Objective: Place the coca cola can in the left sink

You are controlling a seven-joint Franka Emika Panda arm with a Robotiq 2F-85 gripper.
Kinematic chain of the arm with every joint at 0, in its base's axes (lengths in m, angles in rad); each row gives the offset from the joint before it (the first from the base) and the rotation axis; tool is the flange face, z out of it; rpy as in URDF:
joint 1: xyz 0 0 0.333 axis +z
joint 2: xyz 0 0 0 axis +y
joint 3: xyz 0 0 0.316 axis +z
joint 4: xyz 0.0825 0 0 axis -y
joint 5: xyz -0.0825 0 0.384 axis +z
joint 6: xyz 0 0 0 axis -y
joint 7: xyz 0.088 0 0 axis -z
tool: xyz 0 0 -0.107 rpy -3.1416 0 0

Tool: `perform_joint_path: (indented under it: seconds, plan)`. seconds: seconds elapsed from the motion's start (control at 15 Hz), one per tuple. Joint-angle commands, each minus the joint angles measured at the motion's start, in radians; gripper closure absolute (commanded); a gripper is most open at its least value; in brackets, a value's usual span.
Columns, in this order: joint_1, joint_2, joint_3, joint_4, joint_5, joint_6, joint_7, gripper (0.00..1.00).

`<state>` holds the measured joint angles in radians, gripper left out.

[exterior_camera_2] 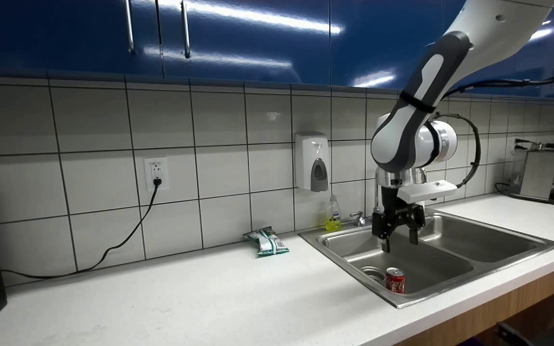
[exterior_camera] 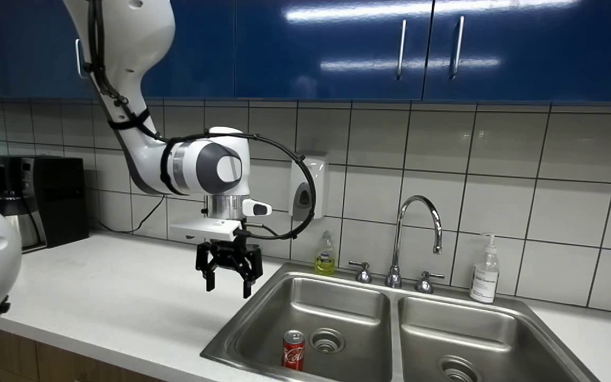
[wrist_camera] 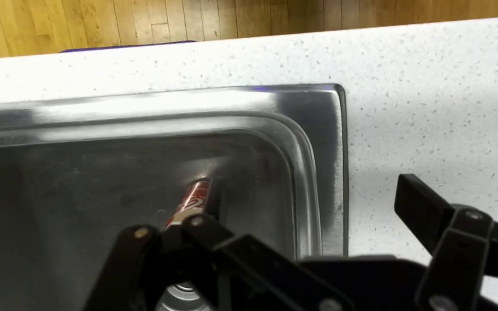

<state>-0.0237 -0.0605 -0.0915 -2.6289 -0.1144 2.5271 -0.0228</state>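
Observation:
The coca cola can (exterior_camera: 293, 353) stands upright on the floor of the left sink (exterior_camera: 361, 345), beside its round drain, in both exterior views (exterior_camera_2: 395, 281). In the wrist view the can (wrist_camera: 194, 199) is partly hidden behind one gripper finger. The left sink also shows there (wrist_camera: 80, 194) and in an exterior view (exterior_camera_2: 438, 269). My gripper (exterior_camera: 229, 287) is open and empty, raised above the left edge of the sink, well apart from the can. It also shows open in an exterior view (exterior_camera_2: 399, 241) and in the wrist view (wrist_camera: 305, 211).
A faucet (exterior_camera: 398, 239), a yellow soap bottle (exterior_camera: 325, 257) and a white pump bottle (exterior_camera: 485, 279) stand behind the basins. The right basin (exterior_camera: 459, 329) adjoins. A teal-and-white packet (exterior_camera_2: 268, 242) lies against the tiled wall. A wall dispenser (exterior_camera_2: 311, 161) hangs above; blue cabinets (exterior_camera: 332, 48) overhang the counter.

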Motion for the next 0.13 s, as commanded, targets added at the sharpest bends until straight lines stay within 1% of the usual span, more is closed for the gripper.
perform_joint_path:
  seconds: [0.0,0.07]
  plan:
    - [-0.014,-0.006,0.014,-0.003,0.002,-0.002,-0.001,0.0]
    - [-0.014,-0.008,0.014,-0.005,0.002,-0.002,-0.001,0.0]
